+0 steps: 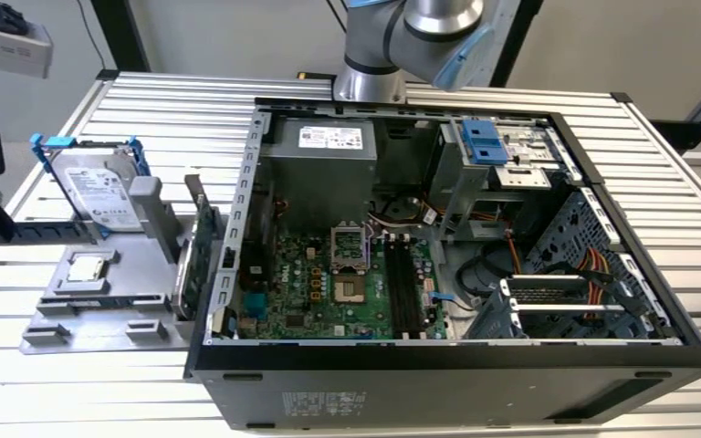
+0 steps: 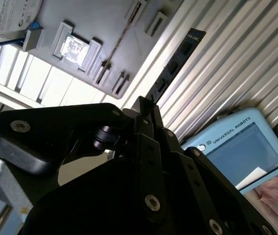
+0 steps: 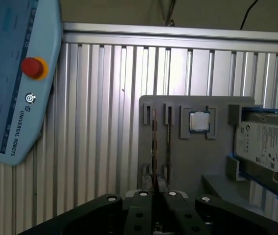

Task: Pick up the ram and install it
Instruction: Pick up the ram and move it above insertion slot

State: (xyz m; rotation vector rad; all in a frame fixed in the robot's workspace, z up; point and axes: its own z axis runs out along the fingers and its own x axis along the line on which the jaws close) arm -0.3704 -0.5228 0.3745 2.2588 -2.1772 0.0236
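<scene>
One grey holder [image 1: 95, 310], ram [image 1: 187, 246] upright in slot, hard drive [image 1: 98, 192] alongside

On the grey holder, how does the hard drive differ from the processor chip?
The hard drive is far larger than the processor chip. The drive is oblong in a blue frame; the chip square and bare. The drive stands propped up; the chip lies flat in a recess. Both are silvery, on the grey holder.
</scene>
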